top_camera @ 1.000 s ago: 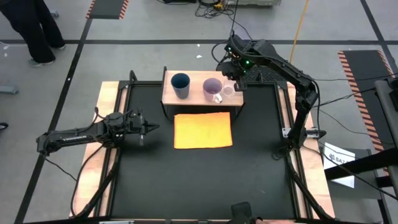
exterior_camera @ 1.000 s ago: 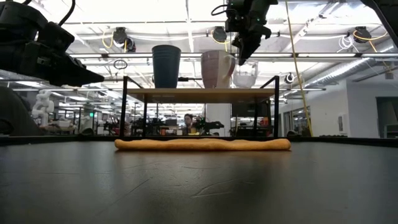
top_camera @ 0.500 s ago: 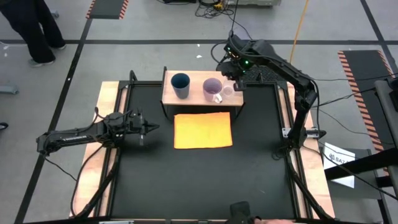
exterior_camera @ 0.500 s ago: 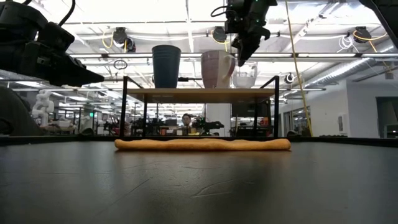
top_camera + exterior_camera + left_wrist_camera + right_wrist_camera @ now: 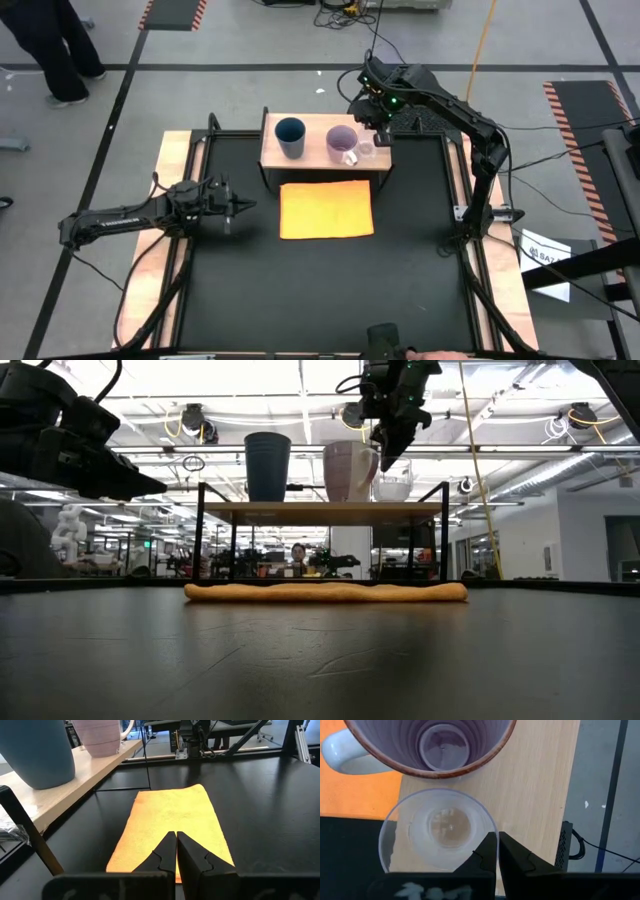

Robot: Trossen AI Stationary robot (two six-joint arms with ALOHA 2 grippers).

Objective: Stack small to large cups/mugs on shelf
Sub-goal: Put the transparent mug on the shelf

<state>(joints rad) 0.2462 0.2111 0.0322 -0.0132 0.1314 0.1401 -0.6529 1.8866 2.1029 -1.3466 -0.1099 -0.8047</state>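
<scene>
On the light wooden shelf (image 5: pixel 315 158) at the table's far side stand a dark blue tumbler (image 5: pixel 290 136), a lilac mug (image 5: pixel 343 141) with a handle, and a clear cup (image 5: pixel 366 149) at the right end. All three are upright on their bases. My right gripper (image 5: pixel 496 840) is shut, slanting down from the far right. Its tip is closed on the clear cup's rim (image 5: pixel 485 822). My left gripper (image 5: pixel 176 839) is shut and level at the table's left (image 5: pixel 245 205), pointing toward the orange cloth (image 5: pixel 326 208).
The orange cloth (image 5: pixel 175 820) lies flat on the black table in front of the shelf. Dark side supports (image 5: pixel 200 535) carry the shelf. A person (image 5: pixel 55 50) stands on the floor beyond the table's far left.
</scene>
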